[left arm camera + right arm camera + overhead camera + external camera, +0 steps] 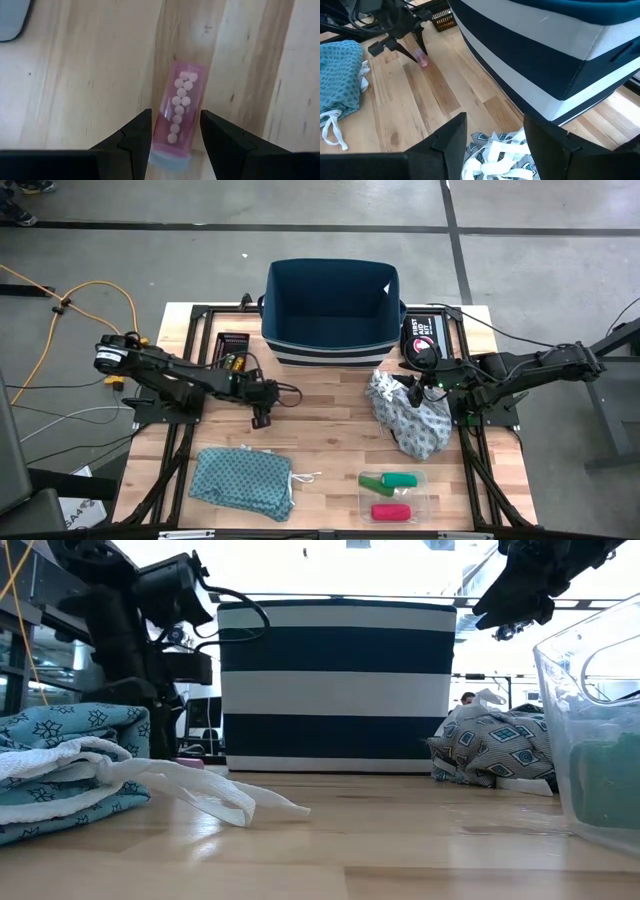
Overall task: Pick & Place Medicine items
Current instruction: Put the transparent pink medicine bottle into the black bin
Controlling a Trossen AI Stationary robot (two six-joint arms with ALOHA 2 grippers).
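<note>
A pink see-through pill vial [178, 107] with white tablets and a pale cap sits between the fingers of my left gripper [262, 417], left of the table's middle; it also shows in the right wrist view as the vial [423, 61]. Two green tubes [392, 479] and a red tube [390, 512] lie in a clear tray [430, 498] near the front edge. My right gripper [415, 388] hovers open over a grey patterned cloth [410, 420], touching nothing. The orange vial and the clear sticks are not visible. My left gripper has the pink vial between its two open fingers, not yet gripped, at the cap end [170, 150], coming from above and pointing down, with the fingers [135, 135] across the vial's width. The vial reaches out past the fingertips over the wood, resting on the table.
A navy and white striped basket [330, 305] stands at the far middle, with a black first aid pouch [420, 335] to its right and a small dark tray [232, 350] to its left. A teal cloth [243, 480] with white ties lies near the front left.
</note>
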